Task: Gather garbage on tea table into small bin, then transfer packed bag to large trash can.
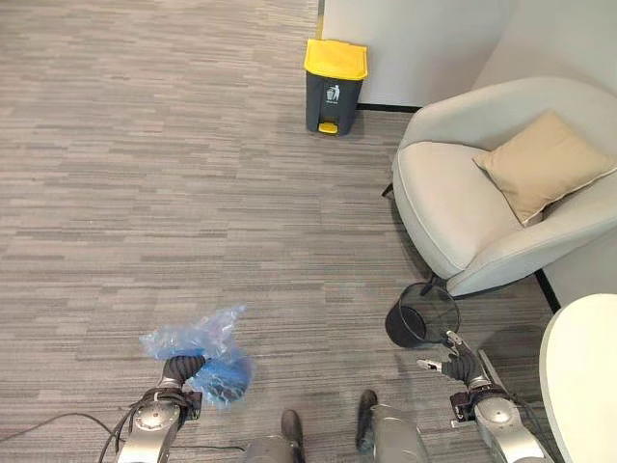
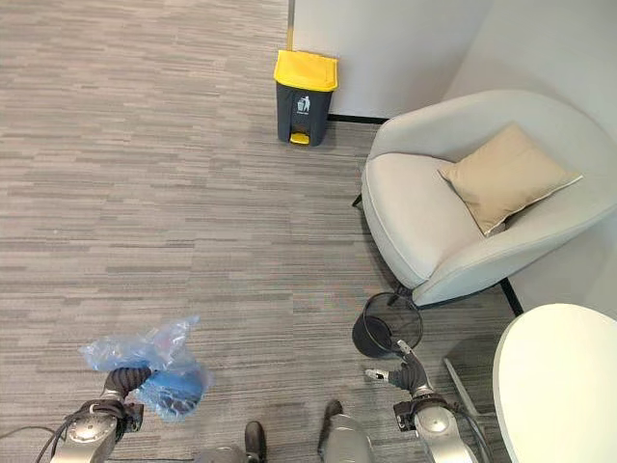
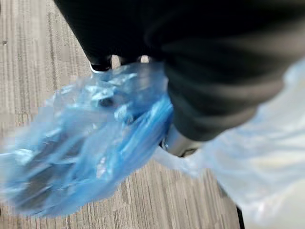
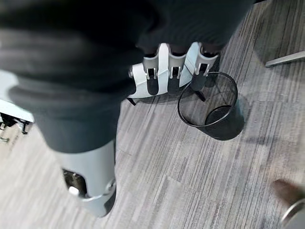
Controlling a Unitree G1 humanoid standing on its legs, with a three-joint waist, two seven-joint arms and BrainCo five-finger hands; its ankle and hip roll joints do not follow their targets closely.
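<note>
A crumpled blue plastic bag [image 1: 210,355] hangs above the carpet at the lower left, bunched in my left hand [image 1: 181,370], which is shut on its neck. Up close, the bag [image 3: 86,143] bulges past the hand's dark cover [image 3: 214,71]. The small black mesh bin [image 1: 421,316] stands bagless on the floor by the armchair. My right hand [image 1: 461,364] hovers just near of it, open and holding nothing, its fingers [image 4: 171,67] beside the bin's rim. The large trash can [image 1: 335,87], dark grey with a yellow lid, stands far ahead against the wall.
A light grey armchair [image 1: 463,207] with a beige cushion [image 1: 540,164] sits at the right. The white round tea table [image 1: 583,376] fills the lower right corner. Grey striped carpet [image 1: 193,193] stretches between me and the trash can.
</note>
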